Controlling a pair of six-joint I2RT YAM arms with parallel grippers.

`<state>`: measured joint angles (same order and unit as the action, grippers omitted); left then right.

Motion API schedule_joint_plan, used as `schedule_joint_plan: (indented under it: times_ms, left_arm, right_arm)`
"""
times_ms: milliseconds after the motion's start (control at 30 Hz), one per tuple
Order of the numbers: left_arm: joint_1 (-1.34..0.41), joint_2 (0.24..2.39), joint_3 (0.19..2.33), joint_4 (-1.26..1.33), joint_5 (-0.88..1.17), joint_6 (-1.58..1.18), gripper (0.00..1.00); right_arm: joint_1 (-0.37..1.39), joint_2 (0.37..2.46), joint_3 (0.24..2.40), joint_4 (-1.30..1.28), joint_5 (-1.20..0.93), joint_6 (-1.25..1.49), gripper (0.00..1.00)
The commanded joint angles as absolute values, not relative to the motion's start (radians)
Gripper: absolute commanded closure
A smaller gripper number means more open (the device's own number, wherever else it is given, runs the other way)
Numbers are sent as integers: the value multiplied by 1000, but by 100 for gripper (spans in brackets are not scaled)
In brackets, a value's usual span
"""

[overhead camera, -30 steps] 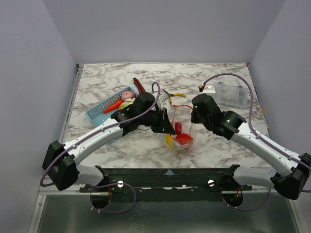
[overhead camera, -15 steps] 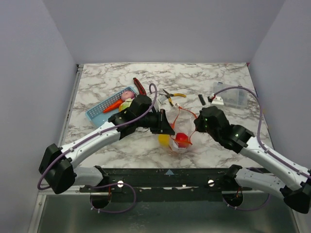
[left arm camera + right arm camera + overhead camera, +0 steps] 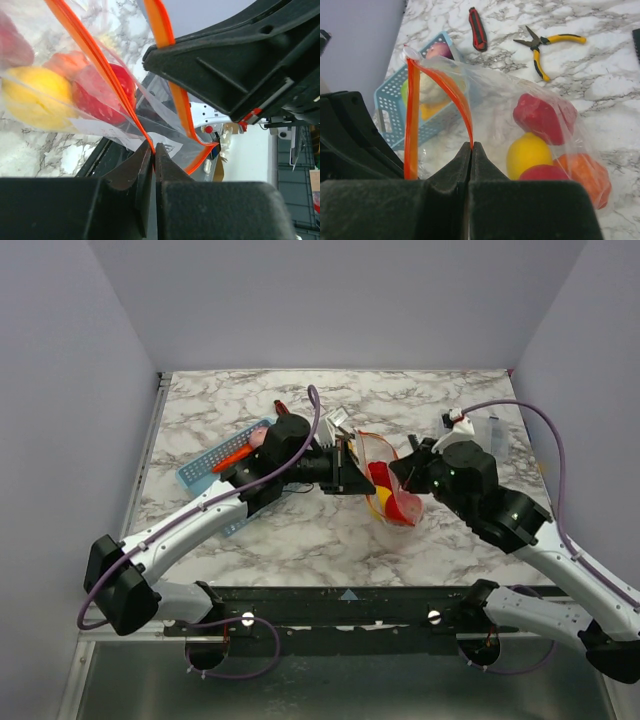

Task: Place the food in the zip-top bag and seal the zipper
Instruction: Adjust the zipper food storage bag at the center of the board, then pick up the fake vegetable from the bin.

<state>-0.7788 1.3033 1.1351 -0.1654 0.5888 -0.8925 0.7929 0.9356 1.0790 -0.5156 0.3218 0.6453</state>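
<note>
Shifted rightward, the zip-top bag [image 3: 372, 450] blurs the food [image 3: 400, 508] inside it.

White-and-grey marbled bench [image 3: 420, 390] fills frame centre. Plain pale lavender walls [image 3: 330, 300] enclose it at top, left and right. Light even, diffuse.

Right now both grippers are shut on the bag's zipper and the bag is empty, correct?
Not empty. The left gripper and right gripper are shut on the zipper, but the bag holds food: red, yellow and orange pieces. The right wrist view shows it.
</note>
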Motion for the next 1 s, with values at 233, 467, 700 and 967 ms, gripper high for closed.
schedule_joint_plan:
  times_ms: [233,467,700,967]
  left_arm:
    - [-770,1371,1048,-136,604,-870,81]
    - [-748,1221,1096,-249,538,-711,33]
    - [-568,1018,1051,-467,418,-511,19]
    - [-222,829,870,-484,347,-476,10]
  right_arm:
    - [797,901,875,-575,450,686,100]
    - [797,858,964,-584,463,643,100]
    - [796,837,951,-581,455,653,100]
    - [797,833,931,-565,435,659,100]
